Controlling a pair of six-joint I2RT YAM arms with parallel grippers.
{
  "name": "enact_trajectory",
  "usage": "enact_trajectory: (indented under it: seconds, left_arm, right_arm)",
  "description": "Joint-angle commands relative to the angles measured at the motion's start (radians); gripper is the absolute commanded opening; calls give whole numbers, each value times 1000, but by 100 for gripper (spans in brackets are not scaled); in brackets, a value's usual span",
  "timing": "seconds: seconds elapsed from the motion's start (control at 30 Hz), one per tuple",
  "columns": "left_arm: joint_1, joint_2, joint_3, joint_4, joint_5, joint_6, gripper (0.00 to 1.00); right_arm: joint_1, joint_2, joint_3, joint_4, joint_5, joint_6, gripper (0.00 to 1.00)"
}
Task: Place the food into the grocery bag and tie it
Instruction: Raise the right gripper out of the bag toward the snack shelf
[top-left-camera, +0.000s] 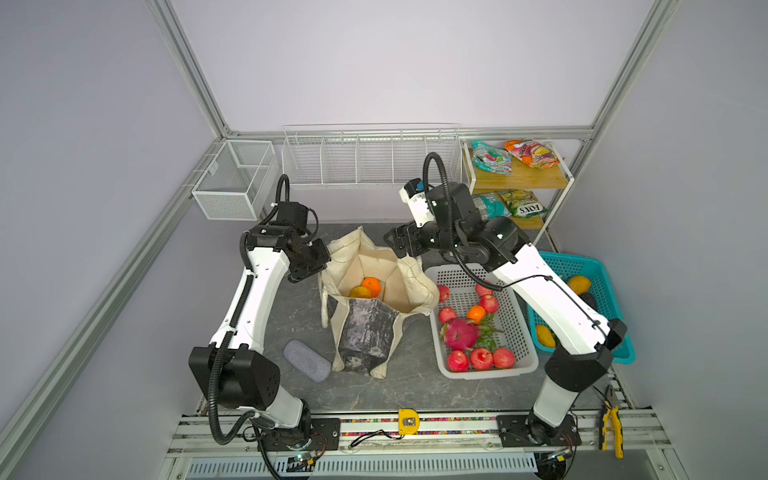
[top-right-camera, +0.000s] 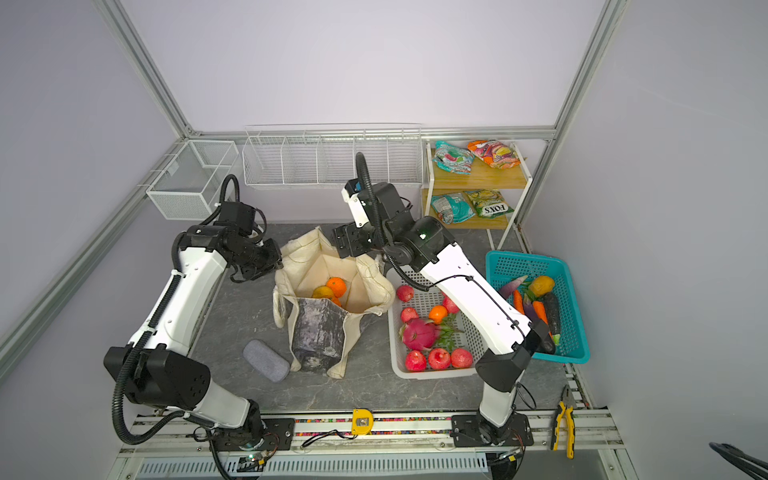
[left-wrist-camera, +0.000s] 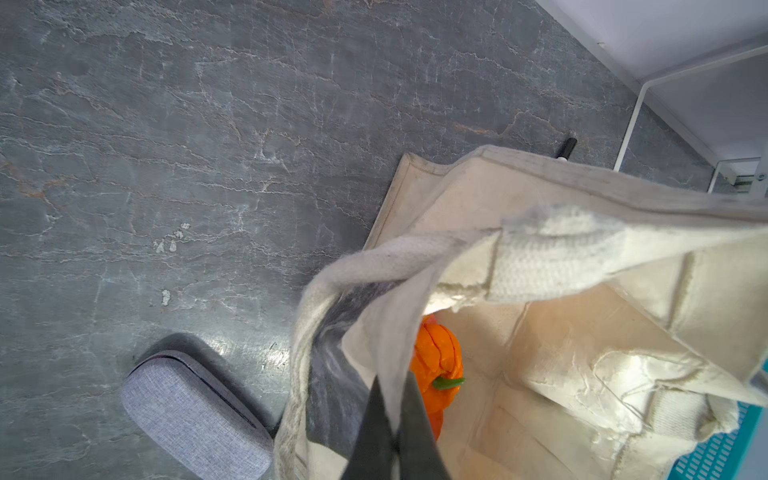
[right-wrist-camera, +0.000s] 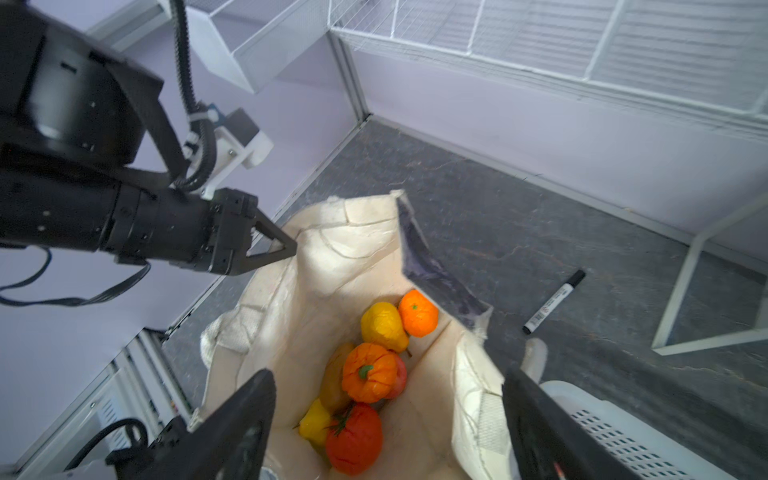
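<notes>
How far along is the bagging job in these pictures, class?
Done: an orange, pear and tomato lie in the grocery bag. In hand: the left gripper pinches its rim; the right gripper hovers open, empty. Remaining: apples, vegetables, snack packets, then tying.

Bright, even overhead light; soft shadows

Both top views sharp, stretched toward the corners; in the left wrist view the left gripper (left-wrist-camera: 392, 399), pinched on the grocery bag (left-wrist-camera: 582, 249), is blurred; glare on the table (left-wrist-camera: 232, 345) beside it; the wide-spread right gripper (right-wrist-camera: 386, 388) looks soft
</notes>
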Motion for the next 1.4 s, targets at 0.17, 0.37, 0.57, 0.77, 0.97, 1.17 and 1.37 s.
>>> enact_trajectory:
  seconds: [0.17,0.37,0.57,0.77,0.97,1.17,1.37]
  left_arm:
    - [7,10,-12,38,20,21,0]
    - [6,24,14,32,28,26,0]
    - [7,16,8,31,22,20,0]
    - [7,18,12,36,24,16,0]
    - [7,26,27,38,32,15,0]
    - [7,32,34,42,41,13,0]
    - [7,37,33,50,48,8,0]
  right_arm:
    - [-127,-210,-232,206,218,66,88]
    - [-312,-285,-320,257,179,174,88]
    - [-523,-298,-376,326,71,317,92]
    - [-692,-271,-360,401,-30,473,99]
    - [-823,-240,-337,444,-111,641,95]
    - [-908,-163,-279,468,-239,782,91]
    - [-926,-44,-135,452,-313,863,86]
